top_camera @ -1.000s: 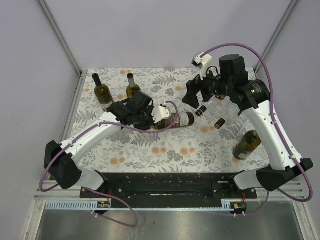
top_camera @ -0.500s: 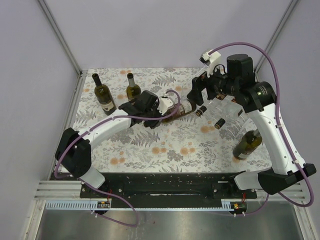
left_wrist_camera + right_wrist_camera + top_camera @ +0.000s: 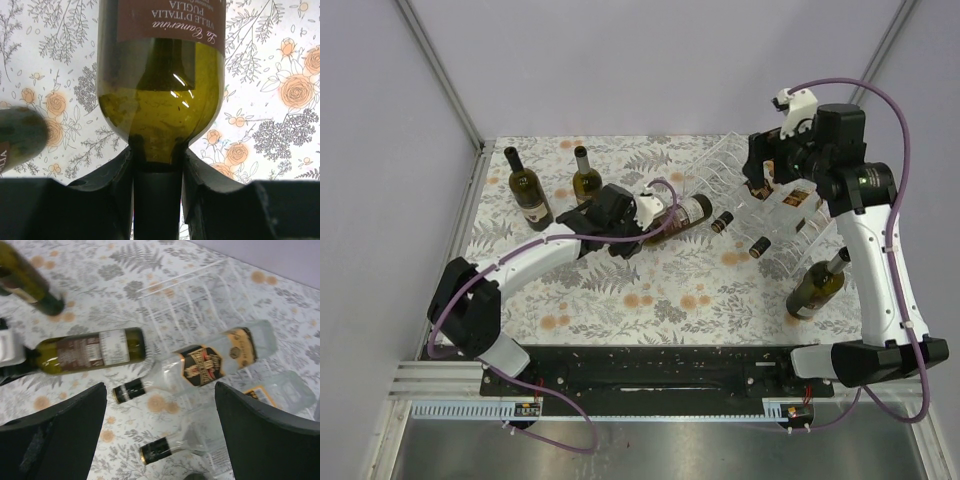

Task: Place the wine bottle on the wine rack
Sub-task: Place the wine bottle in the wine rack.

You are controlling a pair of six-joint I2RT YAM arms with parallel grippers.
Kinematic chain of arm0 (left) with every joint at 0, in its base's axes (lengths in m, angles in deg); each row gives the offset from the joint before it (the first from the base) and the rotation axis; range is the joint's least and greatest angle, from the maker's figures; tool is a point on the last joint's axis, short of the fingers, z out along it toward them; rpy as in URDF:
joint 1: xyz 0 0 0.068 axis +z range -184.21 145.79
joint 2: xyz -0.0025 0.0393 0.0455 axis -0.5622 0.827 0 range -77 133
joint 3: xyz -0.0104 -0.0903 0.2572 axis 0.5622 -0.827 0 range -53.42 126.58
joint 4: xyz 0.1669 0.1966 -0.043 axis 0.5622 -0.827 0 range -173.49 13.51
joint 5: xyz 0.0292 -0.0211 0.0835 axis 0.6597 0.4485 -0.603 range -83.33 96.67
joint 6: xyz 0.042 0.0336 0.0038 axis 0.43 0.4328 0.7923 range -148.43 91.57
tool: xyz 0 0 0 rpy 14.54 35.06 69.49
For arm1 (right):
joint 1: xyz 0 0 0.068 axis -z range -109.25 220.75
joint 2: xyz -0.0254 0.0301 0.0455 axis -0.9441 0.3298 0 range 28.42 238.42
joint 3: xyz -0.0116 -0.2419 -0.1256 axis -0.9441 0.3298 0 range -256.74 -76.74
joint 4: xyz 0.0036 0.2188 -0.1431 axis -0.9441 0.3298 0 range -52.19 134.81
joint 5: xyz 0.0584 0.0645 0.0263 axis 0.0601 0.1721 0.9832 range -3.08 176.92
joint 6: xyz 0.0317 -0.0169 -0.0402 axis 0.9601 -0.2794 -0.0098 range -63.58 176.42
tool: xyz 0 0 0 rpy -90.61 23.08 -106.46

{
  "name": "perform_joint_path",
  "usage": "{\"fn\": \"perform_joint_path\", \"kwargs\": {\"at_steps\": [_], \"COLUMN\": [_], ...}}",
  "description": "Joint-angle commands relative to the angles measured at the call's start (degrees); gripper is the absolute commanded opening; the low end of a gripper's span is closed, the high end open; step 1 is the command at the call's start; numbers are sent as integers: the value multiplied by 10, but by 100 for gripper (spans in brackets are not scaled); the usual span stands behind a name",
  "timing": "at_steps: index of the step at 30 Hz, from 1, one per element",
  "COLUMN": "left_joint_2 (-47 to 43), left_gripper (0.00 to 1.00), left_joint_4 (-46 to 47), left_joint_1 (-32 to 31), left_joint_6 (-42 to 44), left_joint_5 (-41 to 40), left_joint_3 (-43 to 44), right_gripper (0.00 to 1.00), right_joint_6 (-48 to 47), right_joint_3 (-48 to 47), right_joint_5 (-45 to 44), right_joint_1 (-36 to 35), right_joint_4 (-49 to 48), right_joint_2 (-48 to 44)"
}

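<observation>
Over the floral tablecloth (image 3: 620, 290), the left gripper (image 3: 157, 167) grips the wine bottle (image 3: 692, 211) by its neck, not yet on the wine rack (image 3: 725, 165); the right gripper (image 3: 160, 430) gapes wide.

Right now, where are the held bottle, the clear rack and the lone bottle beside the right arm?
Held bottle (image 3: 160, 115), left wrist view, on its green shoulder.
Rack (image 3: 725, 168), top view, on its bare far ribs.
Lone bottle (image 3: 811, 291), top view, on its body.

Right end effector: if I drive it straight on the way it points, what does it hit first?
Probably the clear bottle with the black-and-gold label lying in the wine rack, dead ahead of the open right end effector; how far off, the views don't show.
</observation>
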Motion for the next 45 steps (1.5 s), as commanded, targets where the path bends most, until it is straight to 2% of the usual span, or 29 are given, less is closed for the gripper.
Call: {"fn": "perform_joint_path", "kwargs": {"at_steps": [1, 7, 12, 21, 29, 45], "left_joint_2": [-59, -80, -86, -29, 0, 44], "left_gripper": [0, 0, 0, 0, 0, 0], "left_joint_4": [87, 95, 117, 137, 187, 220], "left_joint_1": [4, 3, 4, 4, 4, 3], "left_joint_6": [-3, 0, -7, -53, -82, -104], "left_joint_5": [18, 15, 15, 36, 46, 52], "left_joint_3": [-5, -25, -36, -5, -15, 10], "right_gripper": [97, 96, 96, 96, 96, 96], "right_joint_6": [0, 7, 19, 43, 45, 53], "right_joint_3": [-1, -13, -17, -18, -15, 10], "right_joint_5": [-26, 6, 30, 57, 68, 94], "right_joint_1": [61, 142, 179, 181, 181, 181], "right_joint_4": [-43, -46, -47, -47, -44, -51], "right_joint_2": [13, 44, 63, 60, 60, 44]}}
